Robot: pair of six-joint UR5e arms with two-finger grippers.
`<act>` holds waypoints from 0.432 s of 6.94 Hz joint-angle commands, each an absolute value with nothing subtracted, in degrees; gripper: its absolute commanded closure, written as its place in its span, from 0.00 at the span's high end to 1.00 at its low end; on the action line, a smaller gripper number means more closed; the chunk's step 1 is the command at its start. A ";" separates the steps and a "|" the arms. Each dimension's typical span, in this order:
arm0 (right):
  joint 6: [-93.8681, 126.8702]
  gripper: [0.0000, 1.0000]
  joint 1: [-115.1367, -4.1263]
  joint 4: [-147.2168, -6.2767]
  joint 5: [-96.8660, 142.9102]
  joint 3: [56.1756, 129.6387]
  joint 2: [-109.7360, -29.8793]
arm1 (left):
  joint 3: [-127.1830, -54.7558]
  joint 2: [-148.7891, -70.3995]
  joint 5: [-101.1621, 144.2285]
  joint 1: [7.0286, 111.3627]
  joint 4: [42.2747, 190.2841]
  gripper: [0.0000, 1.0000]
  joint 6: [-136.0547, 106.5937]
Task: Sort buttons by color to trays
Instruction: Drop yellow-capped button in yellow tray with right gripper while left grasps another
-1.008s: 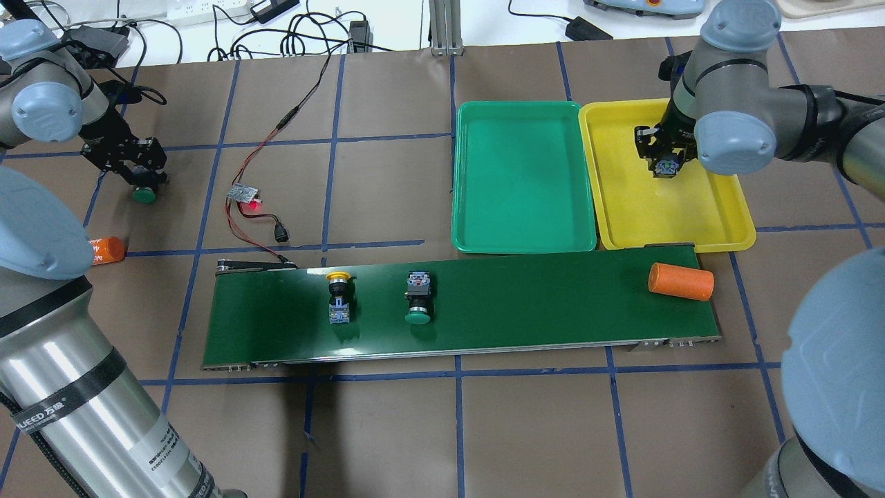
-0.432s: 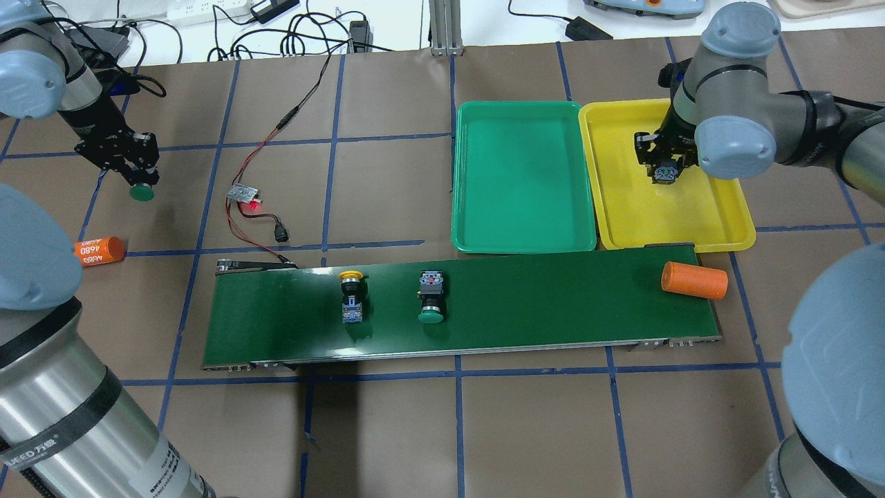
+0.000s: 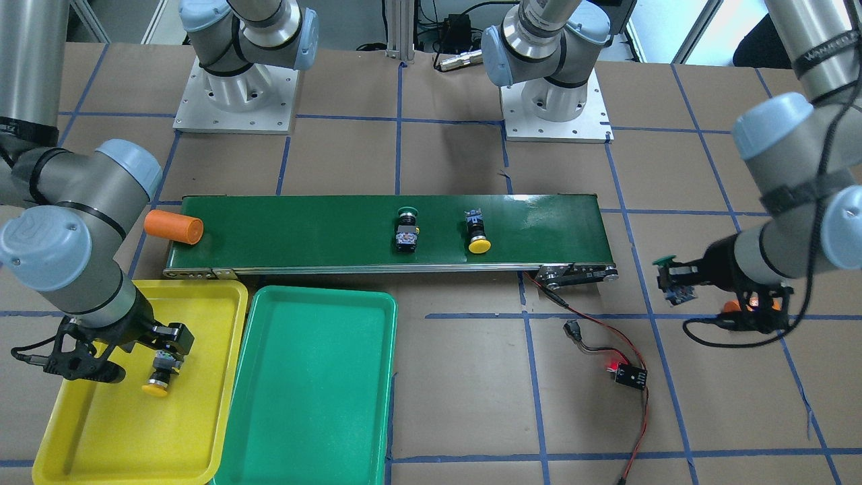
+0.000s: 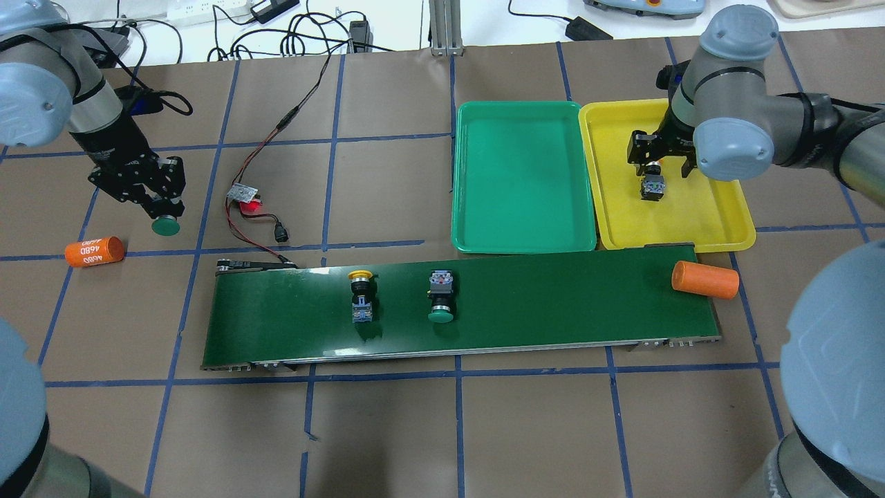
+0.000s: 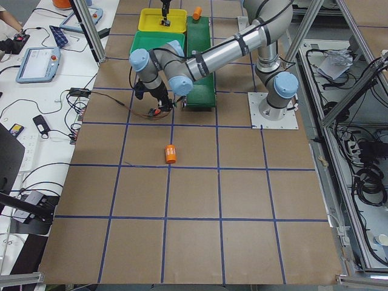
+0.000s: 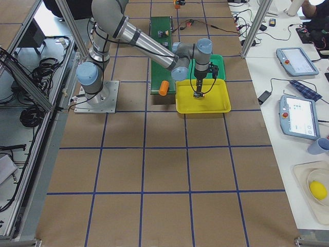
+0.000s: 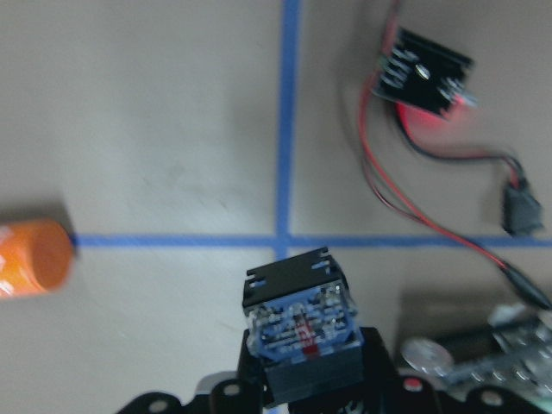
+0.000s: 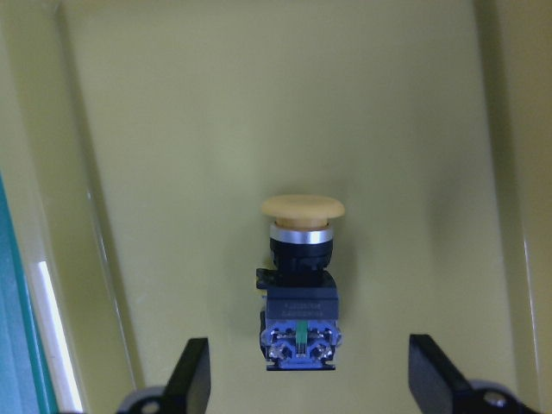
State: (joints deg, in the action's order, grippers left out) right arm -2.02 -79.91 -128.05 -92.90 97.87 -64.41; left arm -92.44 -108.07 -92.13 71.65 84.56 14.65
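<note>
Right gripper [image 4: 658, 168] spread wide over yellow button [image 4: 652, 187] lying in yellow tray [image 4: 691, 235]; left gripper [image 4: 160, 204] clamping green button [image 4: 166, 225], well apart from green tray [image 4: 522, 173]: long carry risks a slip from that hold.

Desk [image 4: 387, 429], brown, blue-taped. Belt [image 4: 553, 304] apart from both jaws. Green tray [image 4: 522, 180] beside yellow tray [image 4: 691, 221], the latter under the right jaws. Orange cylinder [image 4: 95, 252] near the left jaws.
</note>
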 commanded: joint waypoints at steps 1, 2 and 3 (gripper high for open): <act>-1.76 1.00 -80.59 -127.88 -92.03 97.13 -65.38 | -103.83 -100.74 -91.40 80.73 79.24 0.00 5.31; -1.58 1.00 -80.86 -126.49 -88.89 97.12 -68.17 | -108.15 -99.68 -91.15 83.12 74.58 0.00 4.58; -1.67 1.00 -80.86 -120.21 -88.68 97.12 -72.55 | -111.41 -98.54 -91.14 84.28 74.27 0.00 4.48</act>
State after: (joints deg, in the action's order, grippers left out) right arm -1.69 -80.71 -125.38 -89.86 97.20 -68.30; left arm -106.90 -100.08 -91.22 82.04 76.45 5.38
